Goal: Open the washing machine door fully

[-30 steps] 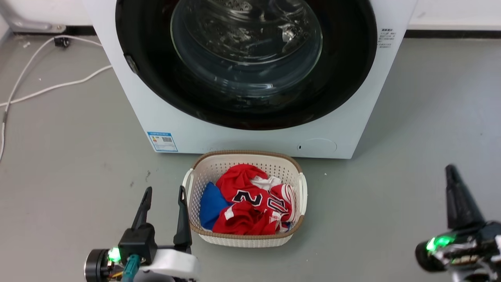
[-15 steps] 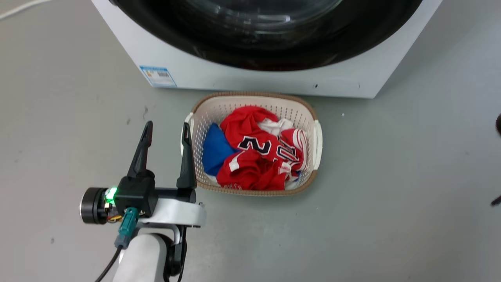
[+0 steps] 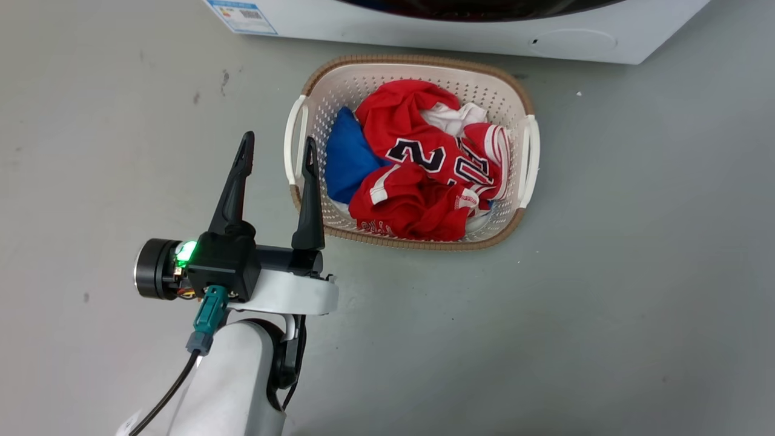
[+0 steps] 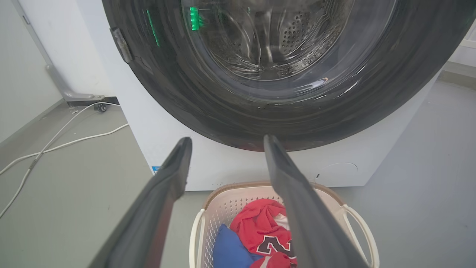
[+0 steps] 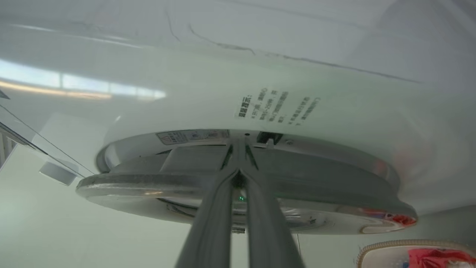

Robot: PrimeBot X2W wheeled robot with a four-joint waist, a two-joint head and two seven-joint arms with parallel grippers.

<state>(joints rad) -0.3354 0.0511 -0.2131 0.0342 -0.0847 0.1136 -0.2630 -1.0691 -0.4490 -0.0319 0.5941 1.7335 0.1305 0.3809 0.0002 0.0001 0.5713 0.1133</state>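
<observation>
The right gripper [image 5: 238, 147] is pinched narrow, tips tucked at the seam where the silvery rim of the washing machine door [image 5: 148, 182] meets the white front. The door looks barely cracked at most, so the whole swing is left. The left gripper [image 3: 278, 145] hangs wide and empty, with a perforated cream laundry basket [image 3: 412, 63] at its 2 o'clock and the glossy black door with its bulging glass at 12.

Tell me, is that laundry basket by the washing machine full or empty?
Partly full. The laundry basket holds a crumpled red jersey, a blue cloth and some white fabric, none spilling over its rim.
</observation>
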